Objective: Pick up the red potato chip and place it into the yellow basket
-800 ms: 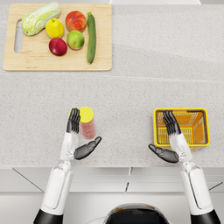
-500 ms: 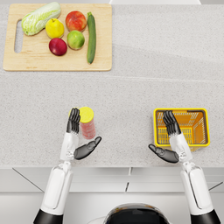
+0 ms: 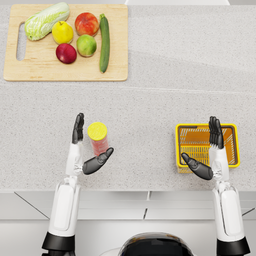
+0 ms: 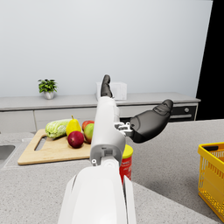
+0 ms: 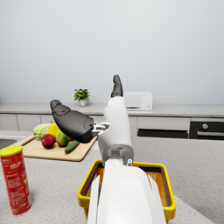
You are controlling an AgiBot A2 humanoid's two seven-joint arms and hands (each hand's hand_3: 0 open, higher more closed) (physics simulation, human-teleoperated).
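**A:** What sits around the work on the counter (image 3: 165, 100)?

**B:** A wooden cutting board (image 3: 65, 70) lies at the far left corner. On it are a cabbage (image 3: 46, 20), a yellow pear (image 3: 62, 32), a red-orange fruit (image 3: 86, 23), a green apple (image 3: 86, 45), a dark red fruit (image 3: 66, 53) and a cucumber (image 3: 104, 42) laid along the board's right side. All of that is well apart from both hands. In the wrist views a small potted plant (image 4: 47, 87) and a microwave (image 5: 138, 100) stand on a back counter against the wall.

**A:** And the task's things?

**B:** The red potato chip can (image 3: 98, 139), with its yellow lid, stands upright near the front edge, left of centre. The yellow basket (image 3: 232, 145) sits near the front edge toward the right, well apart from the can. Nothing lies on the counter between the two.

**A:** Anything different from half a second ago?

**B:** Yes. Both hands have shifted a little forward; can and basket sit where they did in the earlier head views.

**A:** How is the left hand (image 3: 85, 150) posed?

**B:** Its fingers (image 3: 78, 128) point straight away from the robot, just left of the can, and the thumb reaches out below the can on the near side. The can stands in that gap; I cannot tell whether anything touches it. The hand is spread, holding nothing.

**A:** The right hand (image 3: 210, 155)?

**B:** It mirrors the left, with fingers extended over the basket and the thumb jutting left across the basket's near left corner. Its fingers are apart and it carries nothing.
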